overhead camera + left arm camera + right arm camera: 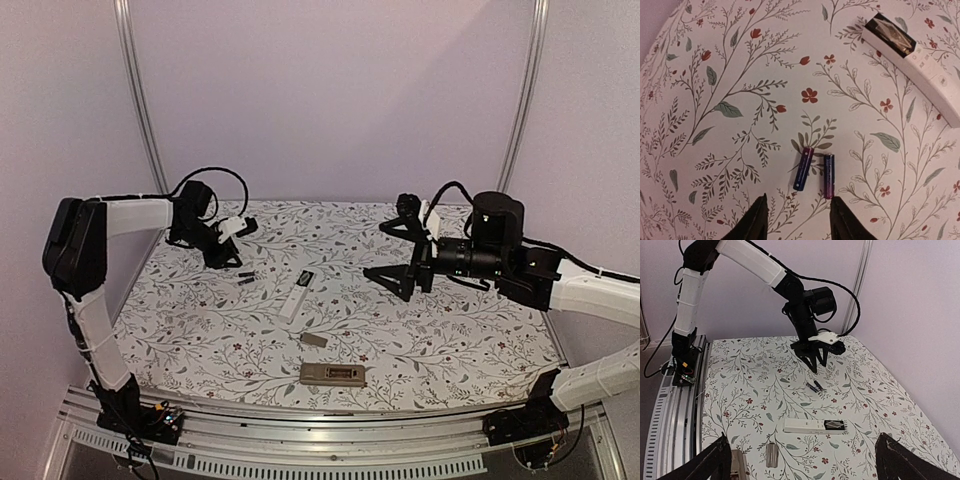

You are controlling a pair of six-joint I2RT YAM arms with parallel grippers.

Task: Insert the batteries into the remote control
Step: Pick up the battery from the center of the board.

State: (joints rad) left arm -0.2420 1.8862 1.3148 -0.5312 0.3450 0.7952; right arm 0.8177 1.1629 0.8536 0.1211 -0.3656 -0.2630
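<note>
Two batteries [803,169] near white remote [920,60]; brown remote [332,375] well apart.

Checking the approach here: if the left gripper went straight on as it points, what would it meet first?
Likely the batteries, lying just ahead of the left gripper; it might touch the table first, since depth is unclear.
</note>
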